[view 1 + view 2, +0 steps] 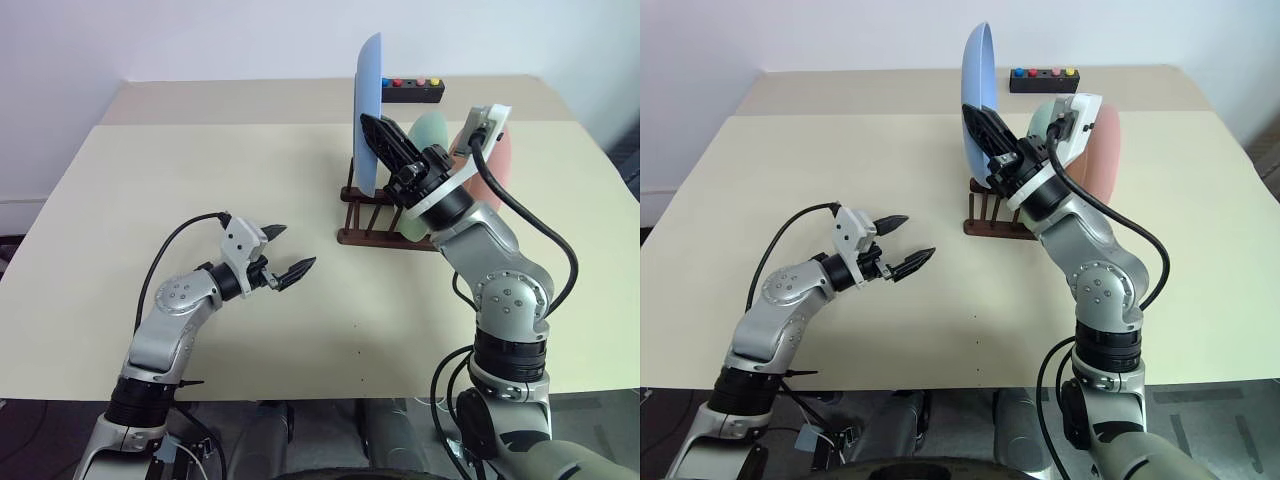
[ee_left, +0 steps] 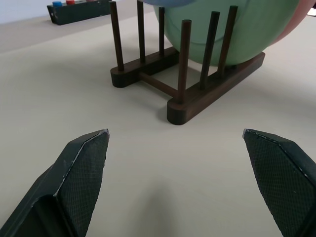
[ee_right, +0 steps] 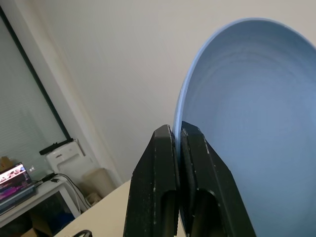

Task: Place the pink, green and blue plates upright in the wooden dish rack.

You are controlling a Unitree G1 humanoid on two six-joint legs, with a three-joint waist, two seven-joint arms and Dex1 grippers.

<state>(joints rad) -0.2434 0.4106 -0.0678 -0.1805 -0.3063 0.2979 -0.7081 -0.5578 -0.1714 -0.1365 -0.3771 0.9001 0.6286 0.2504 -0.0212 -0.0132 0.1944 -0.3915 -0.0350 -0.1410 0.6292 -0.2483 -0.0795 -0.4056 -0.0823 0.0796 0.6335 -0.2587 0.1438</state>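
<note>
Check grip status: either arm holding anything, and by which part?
The right gripper has its jaws shut on the rim of the blue plate, held upright over the wooden dish rack. The left gripper is open and holds nothing.

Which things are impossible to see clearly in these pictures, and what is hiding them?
- Blue plate: in the head views, the right end effector hides part of its middle.
- Pink plate: mostly behind the right arm.
- Green plate: cut off by the left wrist view's top edge.
</note>
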